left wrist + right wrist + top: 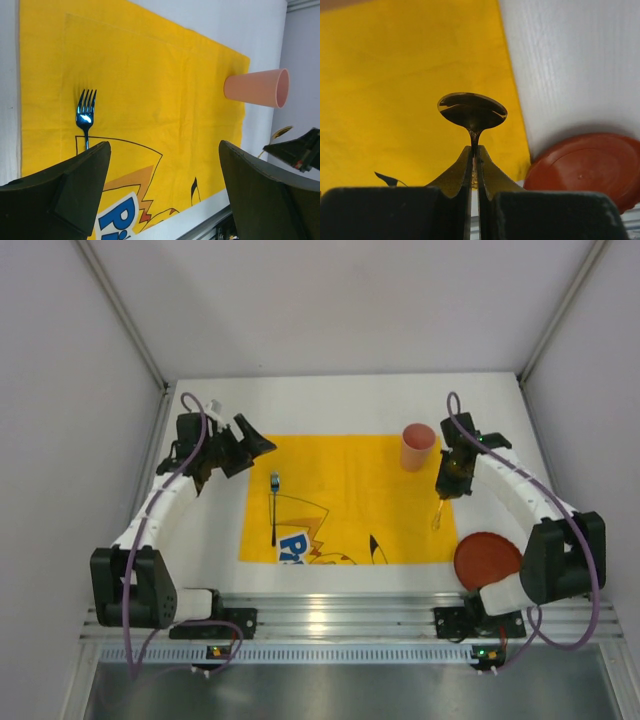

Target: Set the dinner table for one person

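Observation:
A yellow cartoon-printed cloth lies on the white dinner table. A blue fork lies on the cloth's left part; it also shows in the left wrist view. A pink cup stands at the cloth's far right corner; it shows in the left wrist view too. A red plate lies on the table right of the cloth. My right gripper is shut on a gold spoon, held above the cloth's right edge. My left gripper is open and empty, left of the cloth.
An aluminium rail runs along the table's near edge. White enclosure walls with metal posts stand on the left, right and far sides. The red plate sits close under my right arm.

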### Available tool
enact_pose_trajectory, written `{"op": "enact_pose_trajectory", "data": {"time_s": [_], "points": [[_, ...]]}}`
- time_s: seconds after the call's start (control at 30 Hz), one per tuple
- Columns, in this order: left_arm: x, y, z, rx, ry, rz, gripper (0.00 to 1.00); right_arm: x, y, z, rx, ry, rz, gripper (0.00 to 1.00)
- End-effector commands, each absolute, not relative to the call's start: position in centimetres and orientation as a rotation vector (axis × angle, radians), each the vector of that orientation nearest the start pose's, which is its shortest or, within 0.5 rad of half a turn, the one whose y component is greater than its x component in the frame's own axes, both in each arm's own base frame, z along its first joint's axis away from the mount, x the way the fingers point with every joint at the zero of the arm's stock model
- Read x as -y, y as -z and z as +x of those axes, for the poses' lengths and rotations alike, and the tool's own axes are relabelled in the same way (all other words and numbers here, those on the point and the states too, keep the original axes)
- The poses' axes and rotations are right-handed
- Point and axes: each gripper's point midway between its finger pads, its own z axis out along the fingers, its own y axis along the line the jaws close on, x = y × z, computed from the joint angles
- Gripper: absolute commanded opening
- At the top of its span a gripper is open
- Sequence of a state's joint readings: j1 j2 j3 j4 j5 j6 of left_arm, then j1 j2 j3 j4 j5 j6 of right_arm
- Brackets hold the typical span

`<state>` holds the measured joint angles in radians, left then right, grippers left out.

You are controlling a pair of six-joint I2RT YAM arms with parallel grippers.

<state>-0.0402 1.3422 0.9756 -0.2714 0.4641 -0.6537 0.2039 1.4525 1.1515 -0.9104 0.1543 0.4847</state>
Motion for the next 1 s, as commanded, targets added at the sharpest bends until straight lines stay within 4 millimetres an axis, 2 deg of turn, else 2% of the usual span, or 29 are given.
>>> {"op": "enact_pose_trajectory", "data": {"time_s": [0.0,0.13,0.27,0.4,0.53,0.6,0.63,0.7,0.83,0.97], "points": [[11.2,-19.4,35.3,-2.198,0.878,-0.435,0.95,-8.1,-9.8,27.7,-2.746,-0.099,0.421,0.00],[10.8,-19.7,34.3,-2.203,0.844,-0.427,0.95,-9.8,-8.2,27.8,-2.763,-0.126,0.321,0.00],[10.3,-20.0,33.3,-2.200,0.806,-0.430,0.96,-10.8,-6.7,28.8,-2.759,-0.089,0.241,0.00],[10.0,-20.2,32.5,-2.197,0.785,-0.434,0.96,-11.2,-6.0,29.7,-2.749,-0.001,0.176,0.00],[9.8,-20.3,32.0,-2.199,0.766,-0.432,0.97,-11.0,-5.0,29.5,-2.776,0.082,0.132,0.01],[9.6,-20.4,32.0,-2.193,0.762,-0.436,0.97,-10.8,-5.1,29.4,-2.761,0.099,0.128,0.12],[9.7,-20.5,31.9,-2.190,0.764,-0.434,0.97,-10.7,-5.3,29.4,-2.755,0.102,0.125,0.31],[9.7,-20.4,31.8,-2.193,0.768,-0.436,0.97,-10.3,-6.0,29.2,-2.733,0.115,0.125,0.52],[9.9,-19.8,32.0,-2.193,0.784,-0.444,0.97,-9.3,-7.7,28.6,-2.699,0.152,0.127,0.64],[10.3,-19.2,32.3,-2.190,0.814,-0.455,0.97,-7.7,-10.2,26.8,-2.671,0.181,0.155,0.67]]}}
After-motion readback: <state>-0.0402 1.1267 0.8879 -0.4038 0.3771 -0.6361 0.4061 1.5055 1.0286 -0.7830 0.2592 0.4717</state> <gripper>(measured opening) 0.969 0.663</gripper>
